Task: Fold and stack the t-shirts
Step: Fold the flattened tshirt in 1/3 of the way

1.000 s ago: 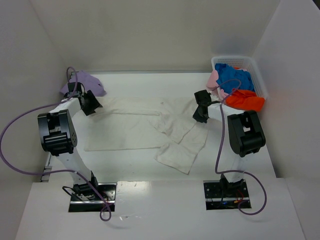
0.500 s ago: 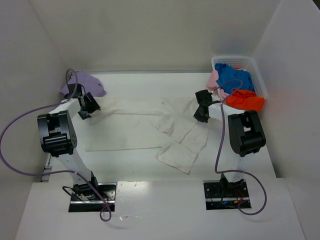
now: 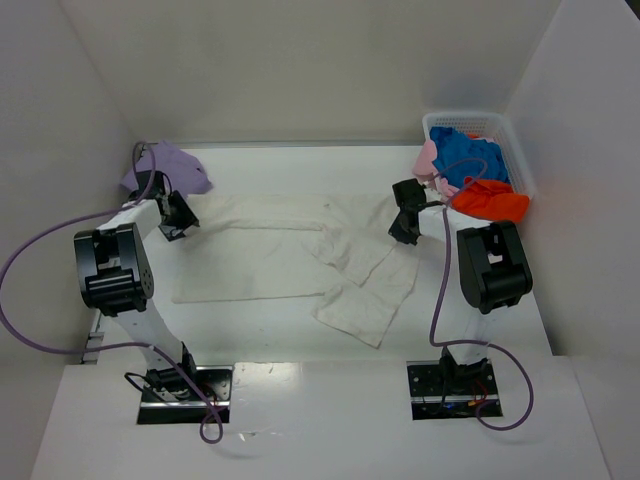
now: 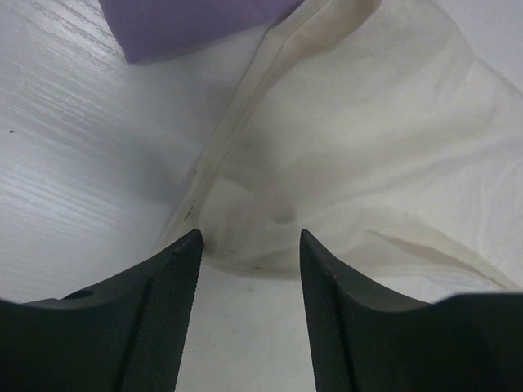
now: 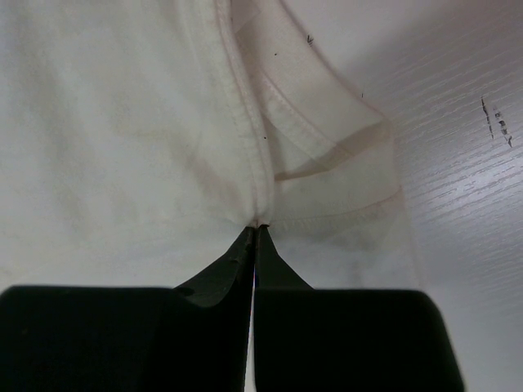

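Near edge: both arm bases are bolted down, with purple cables (image 3: 25, 300) looping off them. Just beyond, the off-white t-shirt (image 3: 265, 262) lies spread across the middle of the table. Its right side is doubled over into a rumpled flap that reaches toward the near edge.

Right gripper (image 5: 255, 232): fingertips pressed together on a stitched hem at the shirt's right edge, apparently pinching it. Left gripper (image 4: 249, 242): jaws spread either side of a puckered bit of the left hem, holding nothing (the cloth sits just past the tips).

Judgement: the step in hand is securing both far edges so the shirt can be drawn flat for folding. The left should ease in until the hem is properly between its fingers, then close. After that both arms should move together with the edge taut, or the flap may bunch further.

Further back: the lavender t-shirt (image 3: 166, 166) sits in the far left corner, just beside the off-white hem. Far right, a white mesh basket (image 3: 470, 119) holds the blue t-shirt (image 3: 468, 156), orange-red t-shirt (image 3: 492, 203) and pale pink t-shirt (image 3: 427, 160).

Surface: white table (image 3: 300, 172), faintly grained, a few scuffs. Plain white walls (image 3: 300, 70) close in on three sides.
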